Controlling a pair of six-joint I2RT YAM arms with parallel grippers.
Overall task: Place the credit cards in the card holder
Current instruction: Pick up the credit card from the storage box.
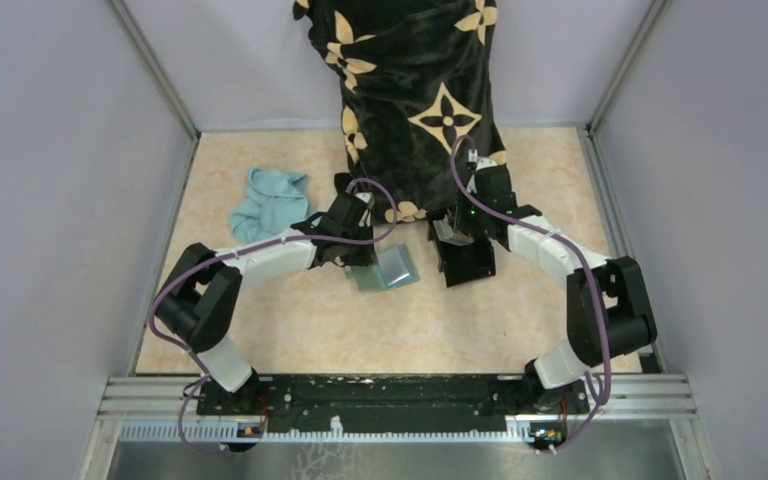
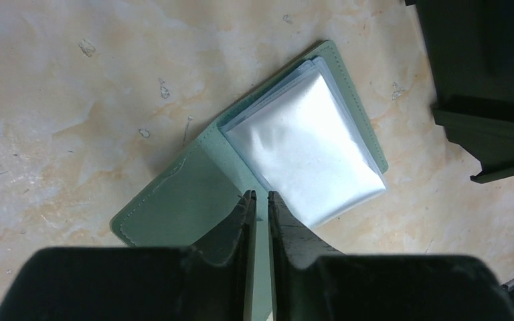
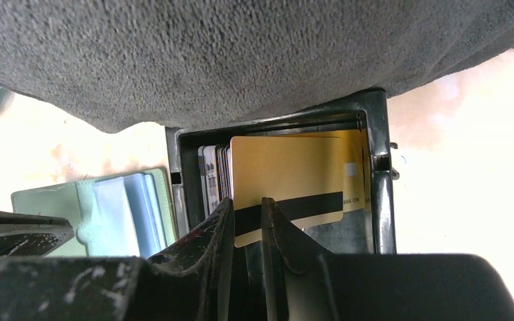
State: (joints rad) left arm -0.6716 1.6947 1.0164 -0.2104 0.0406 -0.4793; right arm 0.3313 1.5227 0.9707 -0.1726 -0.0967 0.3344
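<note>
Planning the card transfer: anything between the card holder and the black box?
No, only bare table between the card holder and the black box, clearest in the left wrist view.

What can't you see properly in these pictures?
- Right wrist view: the gold card hides the other cards except their edges; the cloth blocks everything beyond the box.
- Top view: the right gripper blocks the back right part of the box's inside.
- Left wrist view: the left gripper covers the holder's near edge; whether it pinches it is unclear.
</note>
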